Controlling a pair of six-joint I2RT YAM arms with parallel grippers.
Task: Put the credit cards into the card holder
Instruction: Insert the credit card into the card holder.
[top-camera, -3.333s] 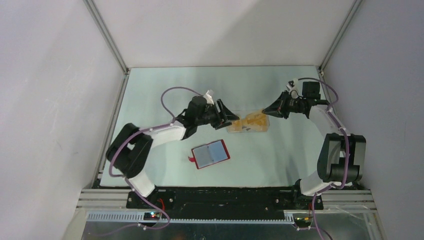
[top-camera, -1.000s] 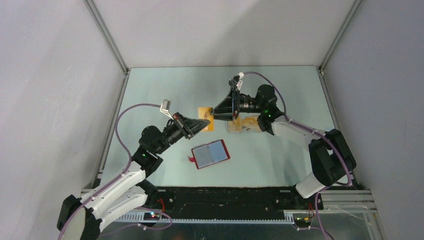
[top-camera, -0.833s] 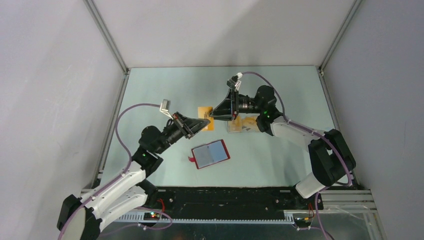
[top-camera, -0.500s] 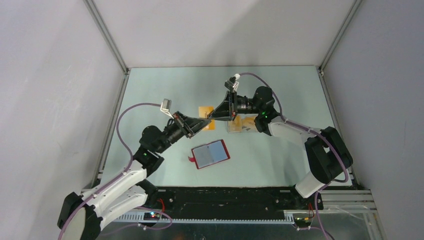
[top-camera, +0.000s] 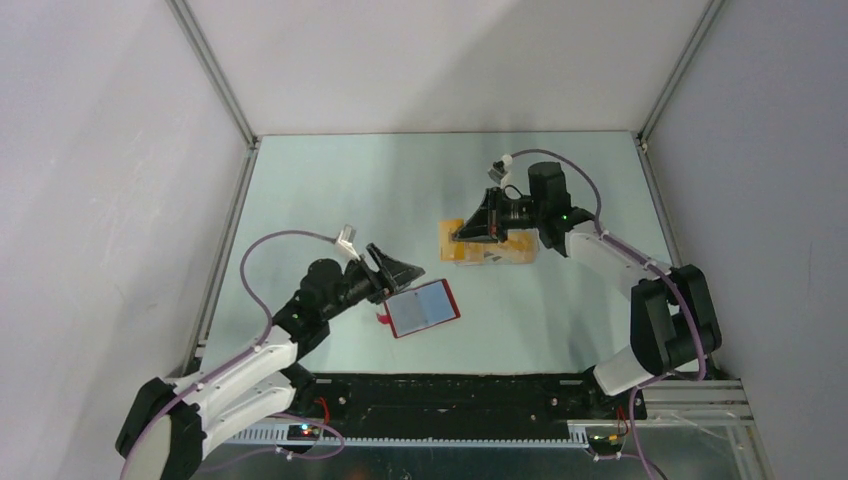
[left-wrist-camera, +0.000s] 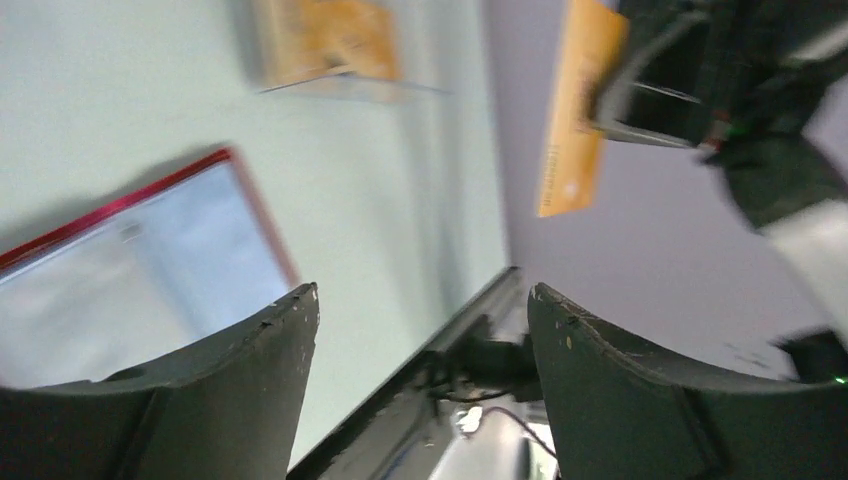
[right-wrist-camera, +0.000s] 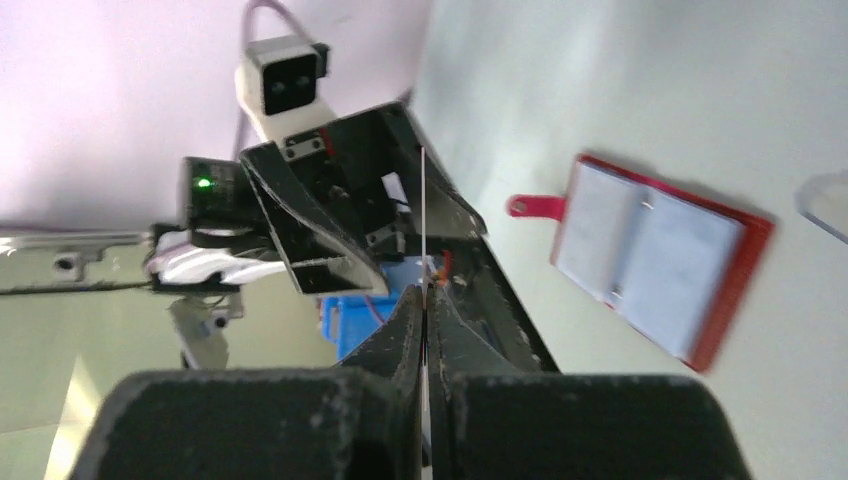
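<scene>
From above, your card holder lies open, showing no card; the right gripper pinches one credit card by the clear box holding the rest. Left wrist: your left gripper gapes empty near the holder. Right wrist: that card sits clamped edge-on, none inserted yet.

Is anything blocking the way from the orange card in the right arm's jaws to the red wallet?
Nothing lies between the card and the open wallet. The left gripper hovers, jaws open, close beside the wallet's far left corner.
</scene>
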